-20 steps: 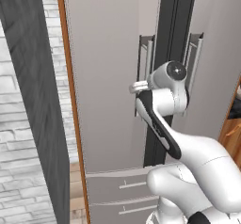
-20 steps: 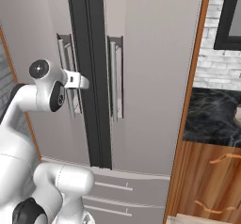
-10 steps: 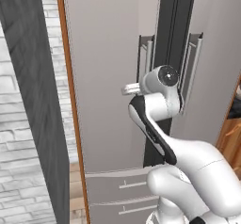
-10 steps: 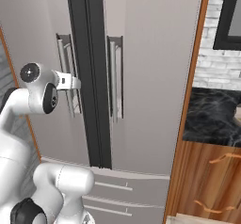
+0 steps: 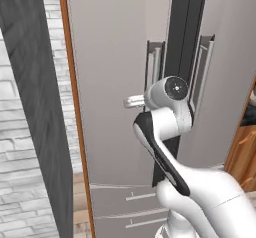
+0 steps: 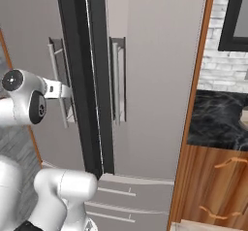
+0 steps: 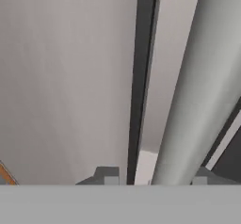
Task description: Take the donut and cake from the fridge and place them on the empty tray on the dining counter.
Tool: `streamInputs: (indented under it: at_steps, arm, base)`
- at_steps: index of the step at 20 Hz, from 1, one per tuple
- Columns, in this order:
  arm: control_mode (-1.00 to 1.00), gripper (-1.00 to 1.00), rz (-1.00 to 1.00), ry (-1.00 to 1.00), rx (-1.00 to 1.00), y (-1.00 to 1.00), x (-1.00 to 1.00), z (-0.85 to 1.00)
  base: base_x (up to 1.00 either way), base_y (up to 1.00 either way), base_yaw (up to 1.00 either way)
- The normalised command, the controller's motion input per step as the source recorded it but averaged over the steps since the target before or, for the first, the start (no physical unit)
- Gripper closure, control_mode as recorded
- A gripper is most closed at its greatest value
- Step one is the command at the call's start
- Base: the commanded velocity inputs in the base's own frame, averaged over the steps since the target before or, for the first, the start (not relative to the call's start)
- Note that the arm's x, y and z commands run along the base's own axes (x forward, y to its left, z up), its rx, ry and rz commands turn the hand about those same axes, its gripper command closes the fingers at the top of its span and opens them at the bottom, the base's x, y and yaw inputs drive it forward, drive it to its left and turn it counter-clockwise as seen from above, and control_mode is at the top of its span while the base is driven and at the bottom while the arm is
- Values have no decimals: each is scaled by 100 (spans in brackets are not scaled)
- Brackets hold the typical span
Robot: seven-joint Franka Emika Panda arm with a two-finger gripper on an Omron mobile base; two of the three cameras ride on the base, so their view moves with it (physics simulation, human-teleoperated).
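The fridge (image 5: 115,57) (image 6: 160,79) is a tall grey double-door unit with a dark strip between its doors. The left door is slightly ajar; the right door looks closed. My gripper (image 6: 68,91) reaches the left door's vertical silver bar handle (image 6: 57,74) (image 5: 155,67) about halfway up. In the hand view the handle (image 7: 197,86) runs between the two fingertips (image 7: 110,178) of the gripper (image 7: 155,180), which is open around it. The donut and the cake are hidden behind the doors. The tray and the dining counter are out of view.
The right door's handle (image 6: 116,79) stands just across the dark strip. Two grey drawers (image 6: 126,196) lie below the doors. A black counter top (image 6: 218,118) on wooden cabinets (image 6: 213,186) is at the right. A dark panel (image 5: 30,107) and brick wall (image 5: 15,157) stand left.
The jaws are still open around the left door handle. The wrist has shifted slightly down and to the left. The left fridge door has opened slightly.
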Motion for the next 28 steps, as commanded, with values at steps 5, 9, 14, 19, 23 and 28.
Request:
streamInputs:
  at_steps: [5, 9, 14, 19, 23, 28]
  arm:
    - [-100, 100, 1, 1, 3, 71, -75, 26]
    - [-100, 100, 0, 3, 3, 54, -47, 18]
    - [-100, -100, 0, 3, 3, 44, -33, 16]
    - [-100, -100, 0, 0, 10, -73, -98, 42]
    - [-100, -100, 0, -1, 22, -97, -99, 67]
    - [-100, -100, 0, 1, 29, -100, -38, 51]
  base:
    - [0, 0, 0]
    - [0, 0, 0]
    - [0, 0, 0]
    - [0, 0, 0]
    - [0, 0, 0]
    - [0, 0, 0]
